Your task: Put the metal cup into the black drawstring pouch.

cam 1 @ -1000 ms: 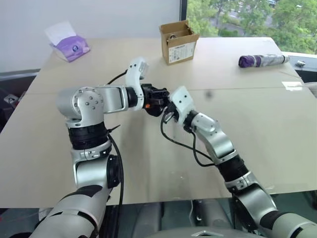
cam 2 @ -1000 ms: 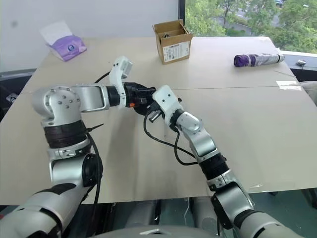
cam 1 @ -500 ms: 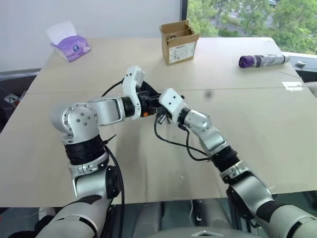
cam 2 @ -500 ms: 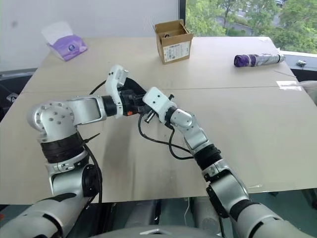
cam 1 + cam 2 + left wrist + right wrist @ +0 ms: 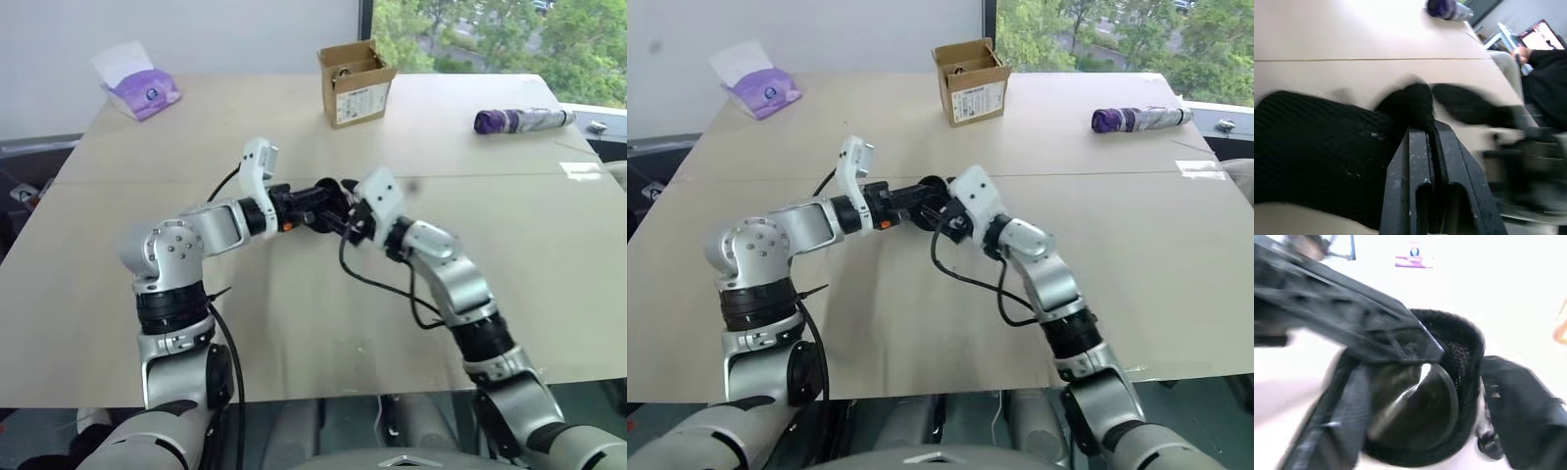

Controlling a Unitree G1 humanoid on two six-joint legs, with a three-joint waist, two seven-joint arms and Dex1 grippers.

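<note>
While the metal cup [image 5: 1415,406] already sits with its shiny body inside the mouth of the black drawstring pouch [image 5: 1459,352], as the right wrist view shows, the job looks nearly finished rather than done: the pouch hangs above the bench [image 5: 294,323], pinched at its rim by the left pincer [image 5: 1425,142], whose fingers are clenched on the mesh fabric. The right pincer [image 5: 345,210] sits just beside the pouch mouth with its fingers spread on either side of the cup, so it appears to have let go (whether the cup has dropped fully to the bottom I cannot tell). What seems left is to draw the right arm clear and perhaps set the pouch down. Around them, a brown cardboard box [image 5: 355,80] stands at the far side, a purple tissue pack [image 5: 142,93] at the far left, and a purple folded umbrella [image 5: 519,119] at the far right, all well apart, so nothing obstructs either arm.
</note>
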